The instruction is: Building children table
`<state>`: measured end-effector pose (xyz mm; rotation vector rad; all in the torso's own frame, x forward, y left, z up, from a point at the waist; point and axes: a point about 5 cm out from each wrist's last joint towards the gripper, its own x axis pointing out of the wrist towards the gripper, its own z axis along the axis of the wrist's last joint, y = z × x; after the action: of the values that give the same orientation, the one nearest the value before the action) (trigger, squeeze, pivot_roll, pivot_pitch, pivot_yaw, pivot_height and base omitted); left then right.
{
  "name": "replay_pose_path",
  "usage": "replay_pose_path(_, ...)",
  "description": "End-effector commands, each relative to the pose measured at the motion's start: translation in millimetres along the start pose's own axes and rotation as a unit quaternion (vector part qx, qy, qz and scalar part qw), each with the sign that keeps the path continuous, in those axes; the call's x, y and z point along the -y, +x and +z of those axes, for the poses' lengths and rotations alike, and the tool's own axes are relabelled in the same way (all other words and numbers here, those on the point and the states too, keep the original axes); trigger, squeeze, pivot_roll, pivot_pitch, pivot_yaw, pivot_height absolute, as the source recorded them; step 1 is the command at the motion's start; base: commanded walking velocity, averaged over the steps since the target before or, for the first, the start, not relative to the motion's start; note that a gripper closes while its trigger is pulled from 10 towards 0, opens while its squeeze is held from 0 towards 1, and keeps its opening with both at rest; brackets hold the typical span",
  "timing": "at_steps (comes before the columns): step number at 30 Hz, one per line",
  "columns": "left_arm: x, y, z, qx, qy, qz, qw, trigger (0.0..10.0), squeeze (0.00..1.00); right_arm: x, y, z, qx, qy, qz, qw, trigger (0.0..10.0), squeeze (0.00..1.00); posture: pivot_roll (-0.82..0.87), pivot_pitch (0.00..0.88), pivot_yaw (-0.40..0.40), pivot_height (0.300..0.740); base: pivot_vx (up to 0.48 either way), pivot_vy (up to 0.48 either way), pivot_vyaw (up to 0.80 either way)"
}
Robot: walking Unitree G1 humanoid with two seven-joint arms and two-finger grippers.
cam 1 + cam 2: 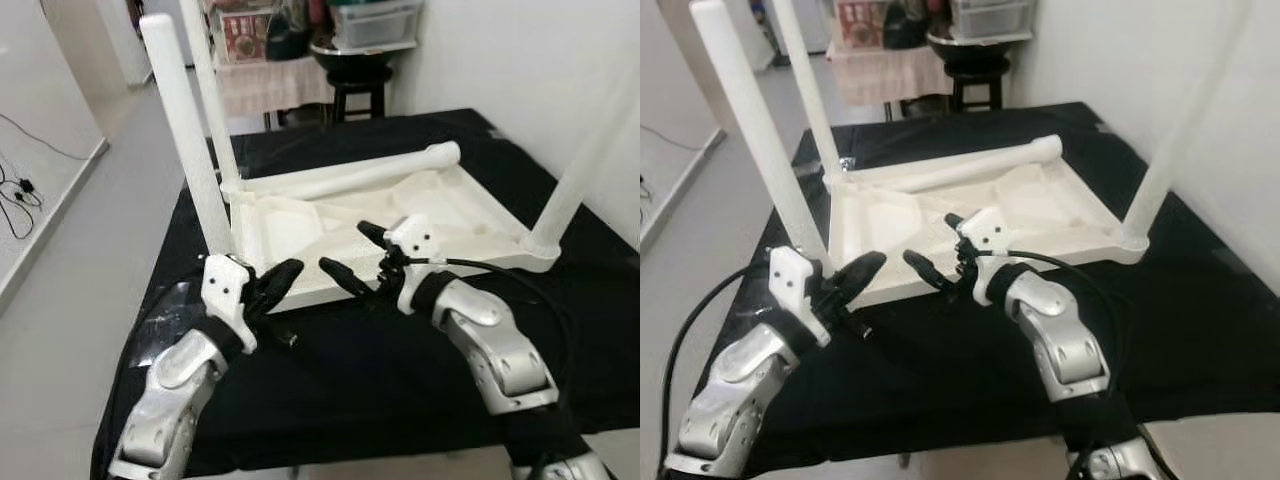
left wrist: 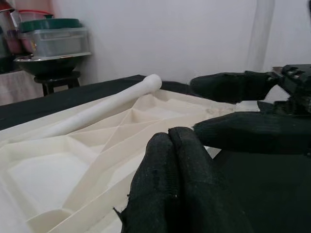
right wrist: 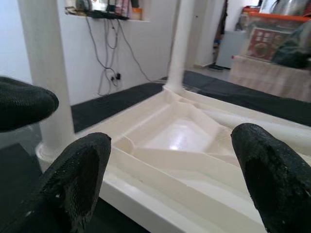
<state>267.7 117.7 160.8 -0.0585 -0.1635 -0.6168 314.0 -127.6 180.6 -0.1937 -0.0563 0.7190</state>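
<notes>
left gripper (image 1: 272, 287): matte black fingers pressing together, hovering at the near edge | right gripper (image 1: 352, 256): fingers spreading wide beside it | children table (image 1: 300, 225): white ribbed plastic, lying upside down on black cloth (image 1: 400, 360), three round legs standing | loose leg (image 1: 350, 176): lying across the underside

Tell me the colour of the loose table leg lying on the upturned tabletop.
White, like the tabletop; the loose leg shows best in the left eye view.

1. White plastic children's tabletop (image 1: 300, 225): upside down on black cloth-covered surface (image 1: 400, 370).
2. Three white legs (image 1: 185, 130): upright at corners.
3. Loose fourth white leg (image 1: 350, 175): lying along tabletop's far edge.
4. Left gripper (image 1: 275, 285), right gripper (image 1: 350, 255): before tabletop's near edge.
5. Black stool (image 1: 358, 85): behind.
</notes>
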Motion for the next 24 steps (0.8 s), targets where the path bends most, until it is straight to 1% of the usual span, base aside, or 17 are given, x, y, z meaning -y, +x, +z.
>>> replay_pose_path(1, 0.6, 0.2, -1, -0.002, -0.007, 0.007, 1.000, 10.0, 0.00, 5.4, -1.7, -1, -0.006, -0.015, -0.006, 1.000, 10.0, 0.00, -0.05, 0.053, -0.004, 0.740, 0.000, -0.461, 0.00)
replay_pose_path(4, -1.4, 0.1, 0, -0.001, -0.005, 0.018, 1.000, 10.0, 0.00, 7.5, -0.6, -1, -0.008, -0.023, -0.008, 1.000, 10.0, 0.00, -0.05, 0.053, -0.004, 0.740, 0.000, -0.461, 0.00)
replay_pose_path(5, -2.5, -0.6, -1, 0.000, -0.009, 0.027, 1.000, 10.0, 0.00, 9.4, 2.6, 0, -0.020, -0.042, 0.004, 0.999, 10.0, 0.00, -0.05, 0.052, -0.005, 0.740, 0.000, 0.000, 0.80)
replay_pose_path(6, -2.5, -0.6, -1, 0.000, -0.009, 0.027, 1.000, 10.0, 0.00, 9.4, 2.6, 0, -0.020, -0.042, 0.004, 0.999, 10.0, 0.00, -0.05, 0.052, -0.005, 0.740, 0.000, 0.000, 0.80)
replay_pose_path(8, -3.4, -2.3, -1, 0.000, -0.016, 0.038, 0.999, 10.0, 0.00, 12.9, 8.0, 2, -0.040, -0.075, 0.022, 0.996, 10.0, 0.00, -0.05, 0.049, -0.008, 0.740, 0.000, 0.000, 0.80)
replay_pose_path(9, -3.4, -2.3, -1, 0.000, -0.016, 0.038, 0.999, 10.0, 0.00, 12.9, 8.0, 2, -0.040, -0.075, 0.022, 0.996, 10.0, 0.00, -0.05, 0.049, -0.008, 0.740, 0.000, 0.000, 0.80)
replay_pose_path(10, -3.5, -2.8, -2, -0.001, -0.017, 0.041, 0.999, 10.0, 0.00, 14.2, 10.0, 3, -0.046, -0.088, 0.028, 0.995, 10.0, 0.00, -0.04, 0.048, -0.009, 0.740, 0.000, 0.000, 0.80)
replay_pose_path(12, -3.6, -3.5, -3, -0.001, -0.019, 0.049, 0.999, 10.0, 0.00, 20.6, 13.8, 3, -0.063, -0.104, 0.012, 0.993, 10.0, 0.00, -0.04, 0.046, -0.014, 0.740, 0.000, 0.000, 0.80)
replay_pose_path(13, -3.6, -3.5, -3, -0.001, -0.019, 0.049, 0.999, 10.0, 0.00, 20.6, 13.8, 3, -0.063, -0.104, 0.012, 0.993, 10.0, 0.00, -0.04, 0.046, -0.014, 0.740, 0.000, 0.000, 0.80)
replay_pose_path(14, -3.5, -3.6, -3, -0.001, -0.020, 0.051, 0.998, 10.0, 0.00, 25.8, 15.6, 4, -0.069, -0.111, -0.009, 0.991, 10.0, 0.00, -0.04, 0.045, -0.016, 0.740, 0.000, 0.000, 0.80)
replay_pose_path(17, -3.2, -3.6, -3, -0.001, -0.022, 0.053, 0.998, 10.0, 0.00, 31.1, 17.3, 4, -0.073, -0.118, -0.032, 0.990, 10.0, 0.00, -0.04, 0.045, -0.016, 0.740, 0.000, 0.000, 0.80)
replay_pose_path(18, -2.9, -3.5, -4, -0.004, -0.026, 0.055, 0.998, 10.0, 0.00, 44.0, 18.4, 2, -0.093, -0.114, -0.082, 0.986, 10.0, 0.00, -0.04, 0.043, -0.012, 0.740, 0.000, 0.000, 0.00)
replay_pose_path(19, -2.9, -3.5, -4, -0.004, -0.026, 0.055, 0.998, 10.0, 0.00, 44.0, 18.4, 2, -0.093, -0.114, -0.082, 0.986, 10.0, 0.00, -0.04, 0.043, -0.012, 0.740, 0.000, 0.000, 0.00)
replay_pose_path(20, -2.6, -3.5, -5, -0.006, -0.027, 0.054, 0.998, 10.0, 0.00, 47.3, 18.9, 0, -0.108, -0.113, -0.090, 0.984, 10.0, 0.00, -0.04, 0.043, -0.011, 0.740, 0.000, 0.000, 0.00)
replay_pose_path(21, -2.1, -3.5, -5, -0.008, -0.028, 0.052, 0.998, 10.0, 0.00, 48.0, 20.6, -1, -0.128, -0.116, -0.080, 0.982, 10.0, 0.00, -0.04, 0.044, -0.011, 0.740, 0.000, 0.000, 0.00)
replay_pose_path(23, -1.9, -3.4, -5, -0.008, -0.027, 0.051, 0.998, 10.0, 0.00, 47.2, 21.5, -1, -0.133, -0.119, -0.072, 0.981, 10.0, 0.00, -0.04, 0.044, -0.011, 0.740, 0.000, 0.000, 0.00)
replay_pose_path(24, -1.6, -3.6, -5, -0.008, -0.026, 0.049, 0.998, 10.0, 0.00, 41.5, 24.0, -1, -0.154, -0.128, -0.044, 0.979, 10.0, 0.00, -0.05, 0.045, -0.008, 0.740, 0.000, 0.000, 0.00)
